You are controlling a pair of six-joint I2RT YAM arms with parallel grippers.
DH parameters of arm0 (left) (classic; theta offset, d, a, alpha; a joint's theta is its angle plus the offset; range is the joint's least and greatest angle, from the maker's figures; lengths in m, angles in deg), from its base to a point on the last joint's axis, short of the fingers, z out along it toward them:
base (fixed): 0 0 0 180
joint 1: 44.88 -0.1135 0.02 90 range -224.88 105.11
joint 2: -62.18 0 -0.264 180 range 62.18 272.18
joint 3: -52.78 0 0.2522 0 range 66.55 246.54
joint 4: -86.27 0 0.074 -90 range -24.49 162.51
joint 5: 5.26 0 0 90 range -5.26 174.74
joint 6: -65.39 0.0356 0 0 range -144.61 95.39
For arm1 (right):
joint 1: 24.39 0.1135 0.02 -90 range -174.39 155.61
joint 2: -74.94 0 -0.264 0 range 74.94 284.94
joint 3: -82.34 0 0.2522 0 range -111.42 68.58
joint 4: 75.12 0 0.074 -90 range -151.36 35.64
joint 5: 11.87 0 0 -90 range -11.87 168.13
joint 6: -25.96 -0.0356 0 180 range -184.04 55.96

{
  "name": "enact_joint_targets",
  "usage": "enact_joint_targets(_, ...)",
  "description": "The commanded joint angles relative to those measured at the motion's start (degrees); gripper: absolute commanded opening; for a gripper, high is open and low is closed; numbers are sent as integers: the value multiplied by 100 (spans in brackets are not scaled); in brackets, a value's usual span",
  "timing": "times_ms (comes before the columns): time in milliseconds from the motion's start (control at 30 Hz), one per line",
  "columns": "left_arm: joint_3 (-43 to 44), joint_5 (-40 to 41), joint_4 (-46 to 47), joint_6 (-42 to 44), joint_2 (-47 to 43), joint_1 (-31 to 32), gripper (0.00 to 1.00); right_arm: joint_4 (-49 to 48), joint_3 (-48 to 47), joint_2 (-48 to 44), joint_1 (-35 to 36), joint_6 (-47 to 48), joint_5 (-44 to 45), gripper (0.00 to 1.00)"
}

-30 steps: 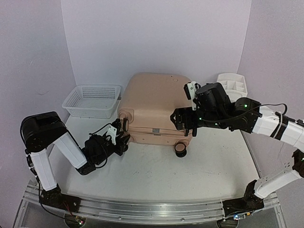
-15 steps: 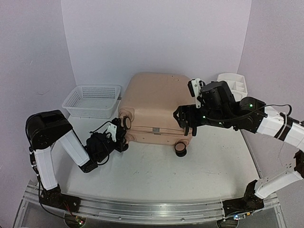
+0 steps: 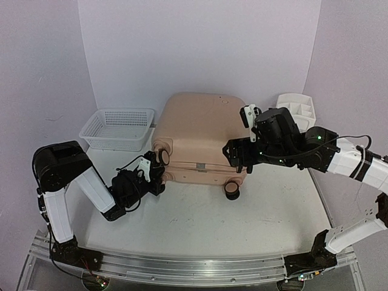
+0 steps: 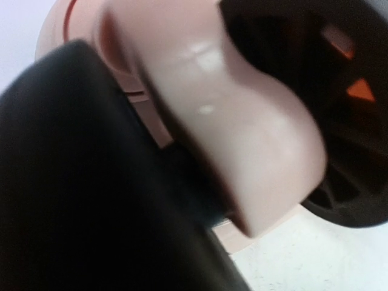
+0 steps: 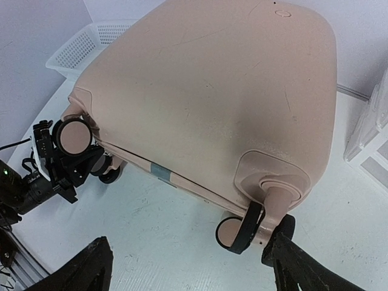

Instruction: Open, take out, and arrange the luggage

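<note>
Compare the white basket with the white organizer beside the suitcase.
The basket has mesh walls; the organizer has solid walls and inner dividers. The basket sits left of the luggage, the organizer to its right. The basket looks wider than the organizer. Both are white plastic and open-topped.

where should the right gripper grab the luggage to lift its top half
Probably the top shell's near-right corner, coming from the near side above the seam: the luggage lies flat, its seam exposed there, and that moulded corner juts out.
</note>
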Motion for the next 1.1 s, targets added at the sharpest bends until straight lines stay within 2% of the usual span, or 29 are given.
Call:
enact_joint_targets(0, 389, -594, 208, -459, -154, 372, 0, -19, 62, -215, 2, -12, 146, 90)
enact_joint_targets(167, 549, -825, 165, -738, -154, 540, 0, -20, 137, -220, 4, -79, 120, 90)
enact_joint_targets(400, 499, -1173, -523, -1956, -622, 542, 0, -16, 290, -107, 2, -258, 88, 90)
enact_joint_targets(600, 922, -1468, -601, -2395, -304, 681, 1, -166, 413, 202, 6, -335, -152, 90)
enact_joint_targets(733, 791, -1511, -660, -2405, -418, 691, 18, -313, 492, 390, 0, -355, -300, 88)
enact_joint_targets(867, 279, -1351, -934, -2315, -984, 689, 33, -534, 689, 489, 8, -440, -395, 85)
enact_joint_targets(1000, -178, -1063, -1800, -2355, -1963, 684, 45, -999, 1047, 617, 67, -443, -461, 83)
enact_joint_targets(1067, -254, -965, -2559, -2423, -2490, 689, 51, -1340, 1145, 748, 144, -350, -419, 81)
